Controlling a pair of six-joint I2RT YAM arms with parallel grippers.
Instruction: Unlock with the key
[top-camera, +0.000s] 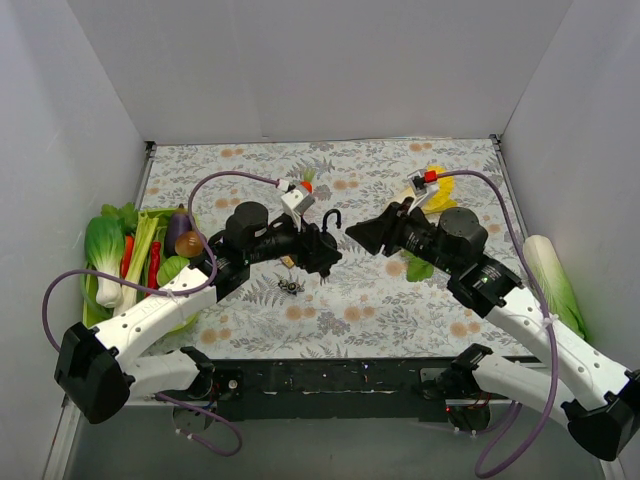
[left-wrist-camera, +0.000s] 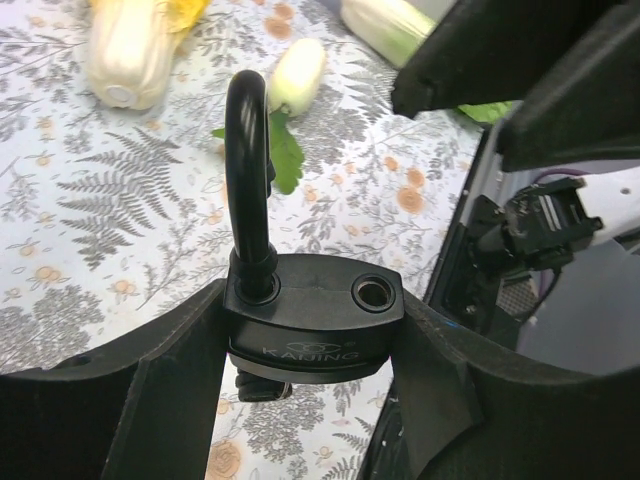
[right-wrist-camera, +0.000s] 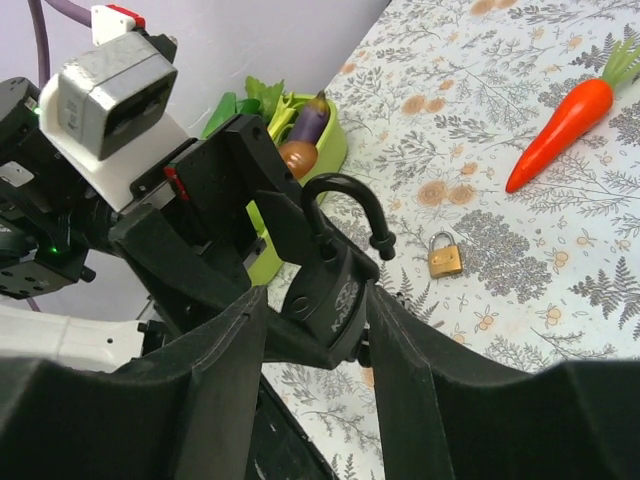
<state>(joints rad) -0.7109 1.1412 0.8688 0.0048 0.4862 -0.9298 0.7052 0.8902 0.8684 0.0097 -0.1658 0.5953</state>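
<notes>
A black padlock (top-camera: 322, 246) is clamped by its body between the fingers of my left gripper (top-camera: 312, 250) and held above the table. Its shackle (left-wrist-camera: 247, 170) stands raised and swung out, and one shackle hole (left-wrist-camera: 376, 292) is empty. A dark key head (left-wrist-camera: 262, 386) sticks out under the lock body (left-wrist-camera: 315, 330). My right gripper (top-camera: 358, 234) is open and empty, a little to the right of the padlock and apart from it. In the right wrist view the padlock (right-wrist-camera: 335, 290) shows beyond the spread fingers (right-wrist-camera: 230, 340).
A small brass padlock (right-wrist-camera: 445, 255) and a small dark object (top-camera: 291, 287) lie on the table below the held lock. A green tray (top-camera: 95, 312) of vegetables stands at the left. A carrot (right-wrist-camera: 560, 125), yellow vegetables (top-camera: 437, 190) and a cabbage (top-camera: 550, 280) lie around.
</notes>
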